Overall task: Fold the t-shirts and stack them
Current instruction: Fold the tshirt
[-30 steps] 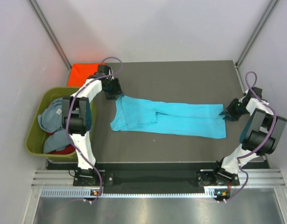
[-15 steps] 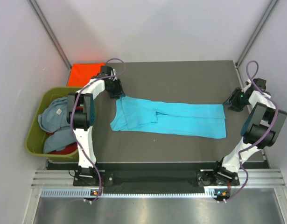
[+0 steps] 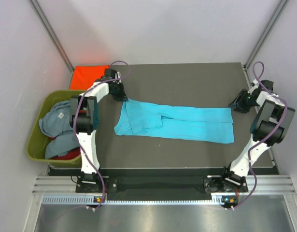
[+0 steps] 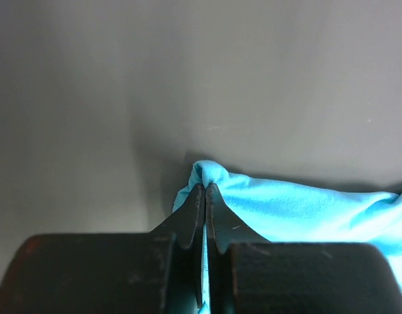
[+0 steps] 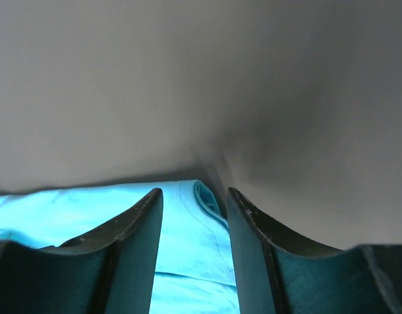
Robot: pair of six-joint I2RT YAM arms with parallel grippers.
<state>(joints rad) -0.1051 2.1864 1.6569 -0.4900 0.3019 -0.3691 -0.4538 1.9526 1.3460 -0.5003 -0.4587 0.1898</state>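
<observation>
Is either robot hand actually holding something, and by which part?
The left hand pinches the turquoise t-shirt by its far left corner. The right hand stands open around the far right corner, gripping nothing yet.

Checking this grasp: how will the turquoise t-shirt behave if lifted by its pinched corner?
Probably floppy: the turquoise t-shirt bunches into a soft peak where the left gripper is shut on it, so the rest should drape. Likely light: thin cloth lying flat. The right gripper stands open around the other end, so that end may drag.
</observation>
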